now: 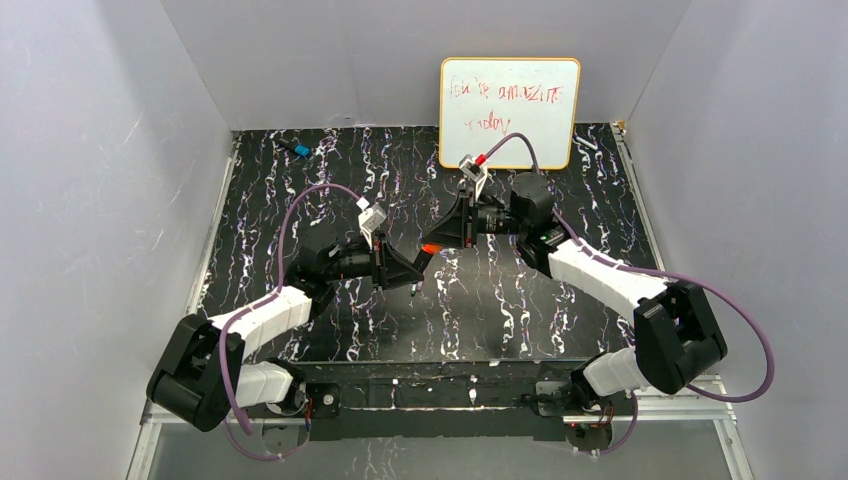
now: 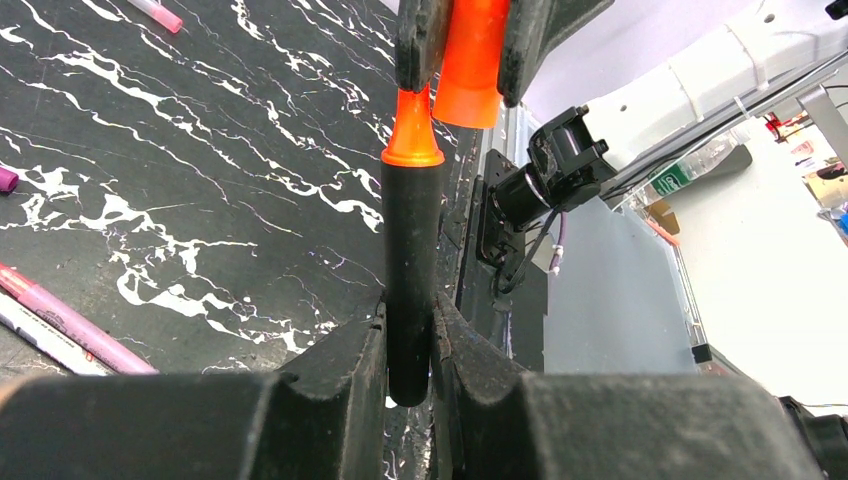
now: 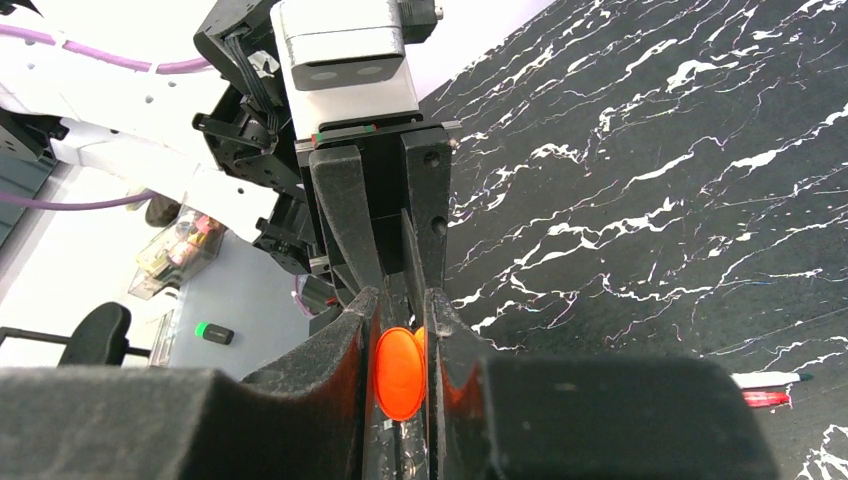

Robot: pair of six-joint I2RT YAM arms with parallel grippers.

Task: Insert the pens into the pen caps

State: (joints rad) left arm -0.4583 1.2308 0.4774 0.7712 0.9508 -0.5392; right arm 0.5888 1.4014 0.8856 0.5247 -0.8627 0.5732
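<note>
Left wrist cam: left gripper is clamping the black-bodied pen by its barrel, w/ the orange tip aiming at the orange cap. Right gripper is pinching that cap tight btwn both fingers. Tip is sitting just beside the cap's mouth, not inside it. Pen and cap are hanging over mid worktop. A pink pen and a magenta cap are lying flat on the surface. Whiteboard is standing at the far edge.
</note>
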